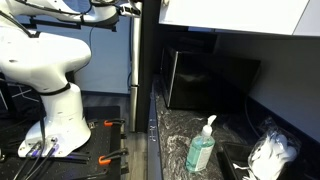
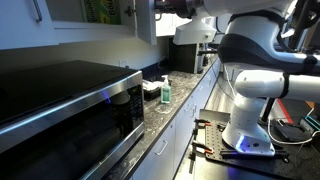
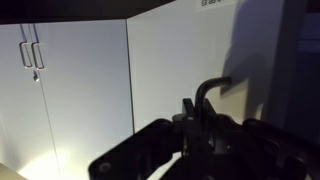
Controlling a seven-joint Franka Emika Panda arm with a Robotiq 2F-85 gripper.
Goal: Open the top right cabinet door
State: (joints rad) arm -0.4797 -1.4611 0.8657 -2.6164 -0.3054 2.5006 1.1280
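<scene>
The top right cabinet door [image 1: 235, 15] is a plain white panel above the black microwave [image 1: 212, 80]. In the wrist view the door [image 3: 180, 60] fills the middle, lit and close. My gripper [image 3: 198, 108] is a dark shape at the bottom of that view, right at the door. Its fingers hold the door's bar handle, which rises against the panel. In both exterior views the arm reaches high toward the cabinets, with the gripper [image 1: 128, 10] out of sight in one and at the top edge [image 2: 165, 8] in the other.
A green soap bottle [image 1: 203, 147] stands on the dark stone counter [image 1: 180, 135]; it also shows in an exterior view [image 2: 165, 90]. A crumpled white bag [image 1: 270, 155] lies beside it. Neighbouring white doors with bar handles [image 3: 32, 55] are to the left. The white robot base [image 1: 55, 110] stands on a black platform.
</scene>
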